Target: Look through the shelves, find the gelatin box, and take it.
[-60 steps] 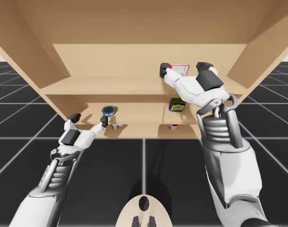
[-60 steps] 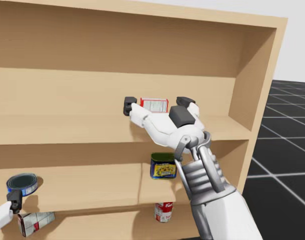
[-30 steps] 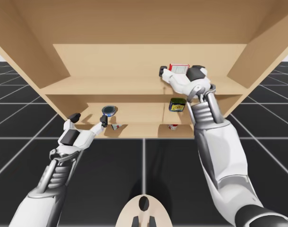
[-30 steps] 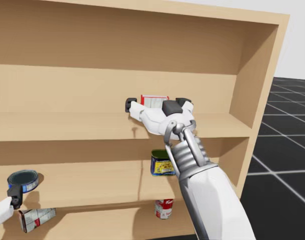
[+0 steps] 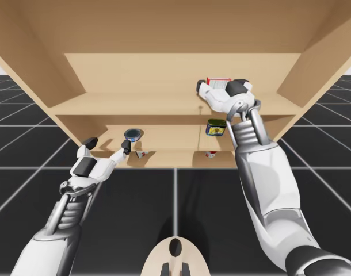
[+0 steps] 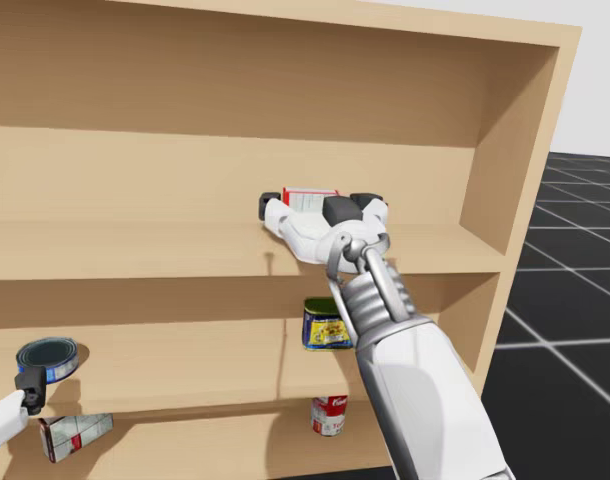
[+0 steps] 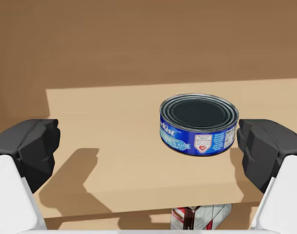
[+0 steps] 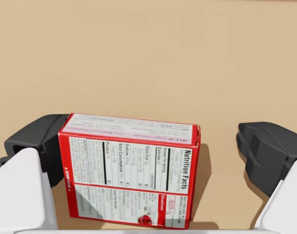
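The red gelatin box [image 8: 131,170] stands on the upper shelf [image 5: 135,103], right of the middle and close to the back wall. My right end effector [image 8: 151,146] straddles it with the fingers apart. One finger [image 8: 31,146] touches the box's end, and the other stands off the opposite end with bare shelf between, so nothing is clamped yet.

The step in hand looks to be the closing. The box sits off-centre and a little skewed between the fingers, so a fast squeeze might push it sideways or twist it. It would be better to shift the wrist away from the open side, or to close slowly, and then lift slightly before drawing back over the shelf edge.

My left end effector [image 7: 146,151] is spread wide at the middle shelf's left end, about a flat blue can [image 7: 198,124] and holding nothing.

In the head view my wrist covers most of the box, leaving just its top strip visible. The right wrist view shows the whole box, near edge included, with a finger on either side. Under the blue can, a red-and-white box [image 6: 75,435] lies partly hidden.
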